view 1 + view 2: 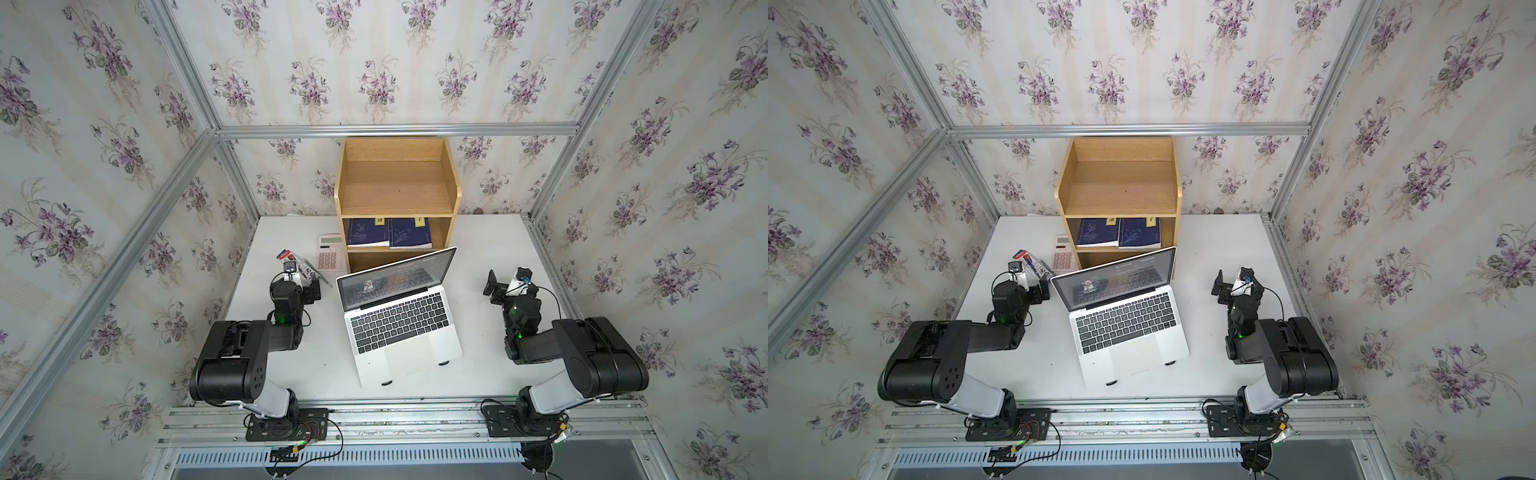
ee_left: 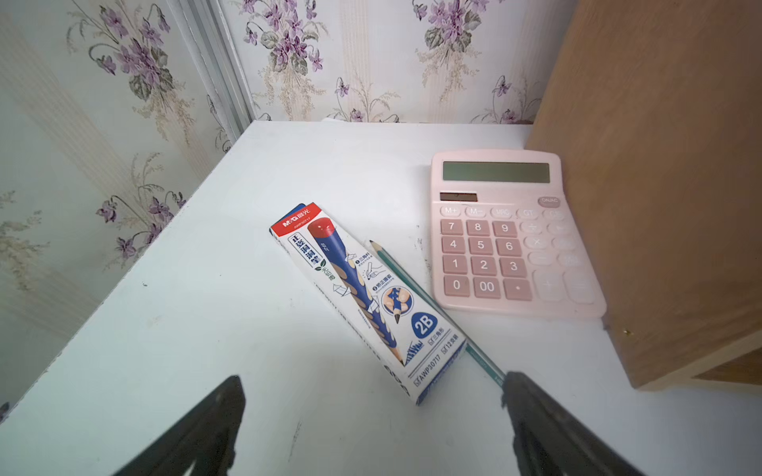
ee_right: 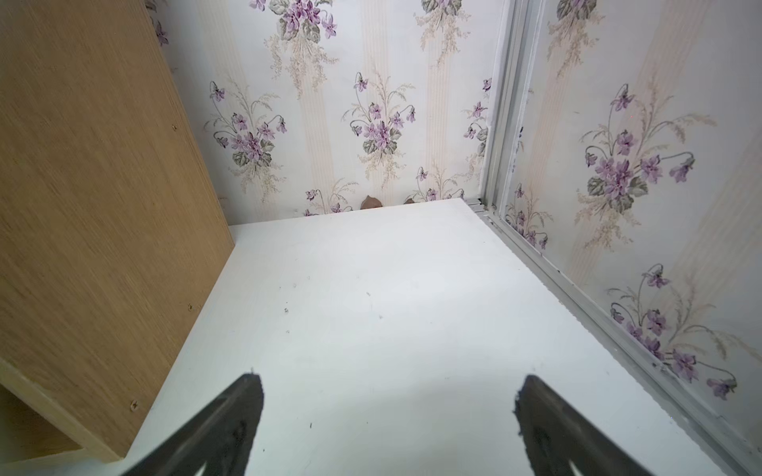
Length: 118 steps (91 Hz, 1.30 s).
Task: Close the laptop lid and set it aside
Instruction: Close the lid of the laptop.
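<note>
The silver-white laptop sits in the middle of the white table, slightly turned, with its black keyboard and trackpad showing. The laptop lid stands raised and leans back, its dark screen facing the front. My left gripper hovers open to the left of the lid, apart from it. On the right, well clear of the laptop, my right gripper is open over bare table. Neither wrist view shows the laptop.
A wooden shelf with blue books stands just behind the lid. A pink calculator, a pencil box and a green pencil lie ahead of the left gripper. Small black feet show under the laptop's front.
</note>
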Motion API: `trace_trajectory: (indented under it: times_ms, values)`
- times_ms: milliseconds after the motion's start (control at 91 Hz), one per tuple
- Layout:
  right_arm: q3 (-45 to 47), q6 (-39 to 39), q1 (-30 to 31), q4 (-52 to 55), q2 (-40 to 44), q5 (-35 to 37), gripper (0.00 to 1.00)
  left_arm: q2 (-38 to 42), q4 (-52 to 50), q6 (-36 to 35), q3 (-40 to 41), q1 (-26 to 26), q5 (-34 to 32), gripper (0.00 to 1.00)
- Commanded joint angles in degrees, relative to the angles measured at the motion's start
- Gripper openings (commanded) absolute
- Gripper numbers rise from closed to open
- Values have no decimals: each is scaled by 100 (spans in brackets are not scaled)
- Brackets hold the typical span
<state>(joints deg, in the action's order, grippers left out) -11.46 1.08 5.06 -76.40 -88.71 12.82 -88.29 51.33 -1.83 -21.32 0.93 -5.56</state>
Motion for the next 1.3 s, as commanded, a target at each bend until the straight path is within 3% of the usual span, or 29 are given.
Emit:
trace_trajectory:
  times_ms: [0, 297, 385, 451, 505, 571, 681, 758, 879, 978, 1066, 1143, 1220, 1286]
  values:
    - [-6, -29, -2, -87, 11, 4, 100, -13, 158, -37, -4, -1, 29, 99]
    - [9, -44, 2, -101, 10, -9, 100, -13, 160, -37, -5, -5, 29, 99]
    - [221, -111, 9, -530, 68, -122, 100, 57, 148, -34, 16, -14, 21, 99]
    - [578, -121, 77, -857, 455, 135, 100, 498, -470, -49, -77, 3, 35, 99]
    - [879, -28, 154, -726, 1088, 472, 100, 1274, -1747, 233, -364, 14, -23, 99]
    - [947, 553, 164, 593, 2175, 783, 100, 2012, -3612, 1128, -942, 9, -452, 99]
    - [237, 1509, 160, 4110, 3971, 894, 100, 2650, -5746, 2504, -1704, -10, -813, 99]
    - [-231, 1905, 149, 5494, 4641, 1000, 100, 2913, -6338, 2943, -1781, -51, -433, 99]
    - [-1245, 2222, 146, 7176, 5011, 42, 99, 3380, -6601, 3707, -1457, -93, 216, 99]
    - [-2398, 2761, 146, 8414, 4960, -1306, 87, 3865, -6876, 3890, -1192, -93, 881, 100]
    - [-3238, 2902, 158, 8864, 4822, -2334, 68, 4369, -6781, 3836, -861, -86, 1725, 97]
    - [-4051, 2965, 186, 9284, 4606, -2846, 54, 4790, -6705, 3951, -554, -81, 2358, 94]
    - [-4741, 3007, 323, 9465, 4349, -3304, 38, 5176, -6966, 4013, -358, -84, 2471, 92]
    - [-5334, 3026, 711, 9678, 4070, -3302, 32, 5471, -7221, 4031, -238, -82, 2536, 92]
